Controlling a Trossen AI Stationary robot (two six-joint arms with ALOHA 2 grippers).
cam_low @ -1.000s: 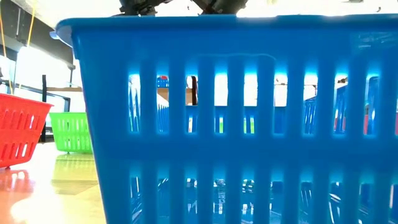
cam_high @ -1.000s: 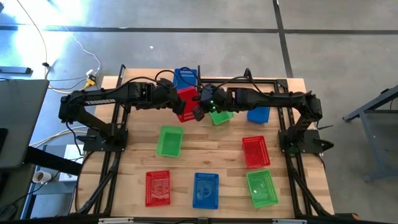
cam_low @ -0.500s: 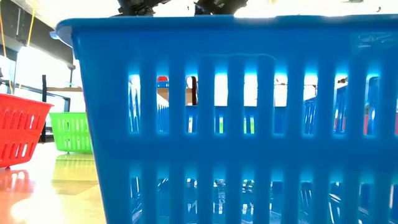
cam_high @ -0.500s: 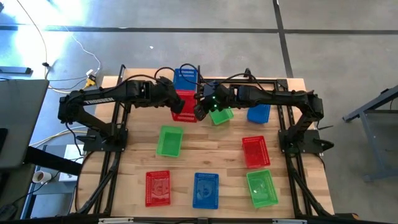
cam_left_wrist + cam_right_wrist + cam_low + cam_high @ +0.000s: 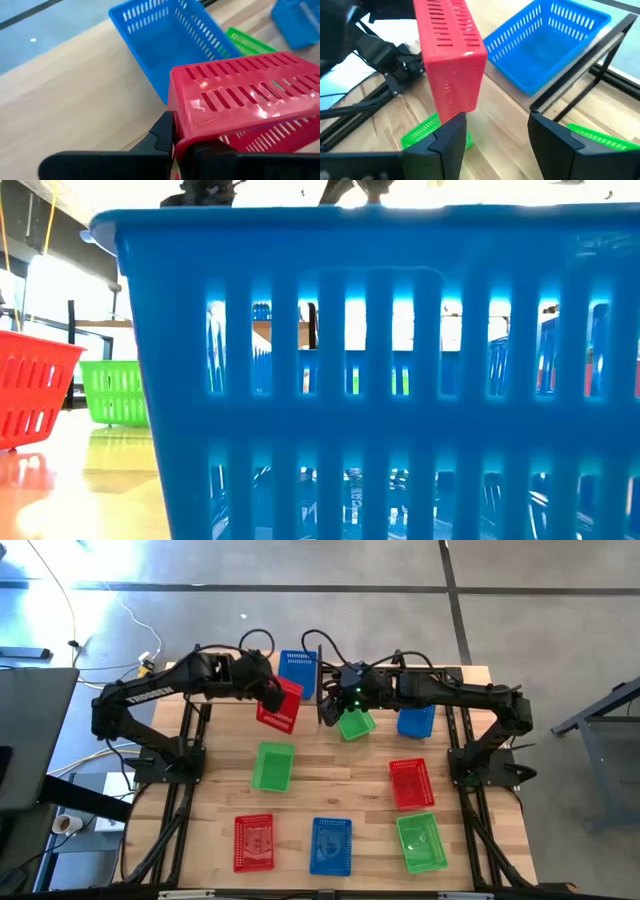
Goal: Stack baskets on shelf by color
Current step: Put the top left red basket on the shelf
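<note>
Grey floor surrounds the plank tabletop (image 5: 330,780). Left pincer (image 5: 177,142) clamps the rim of a red basket (image 5: 279,703), held tilted in the air beside the shelf (image 5: 355,668). Right pincer (image 5: 497,132) stands wide and empty, near that basket.

Progress, as judged: early. One blue basket (image 5: 299,671) sits on the shelf. A green basket (image 5: 355,724) and a second blue (image 5: 415,722) lie near the shelf; whether on it, can't tell. Five wait on the tabletop: green (image 5: 272,766), red (image 5: 410,783), red (image 5: 253,841), blue (image 5: 330,845), green (image 5: 421,842). No stack yet.
</note>
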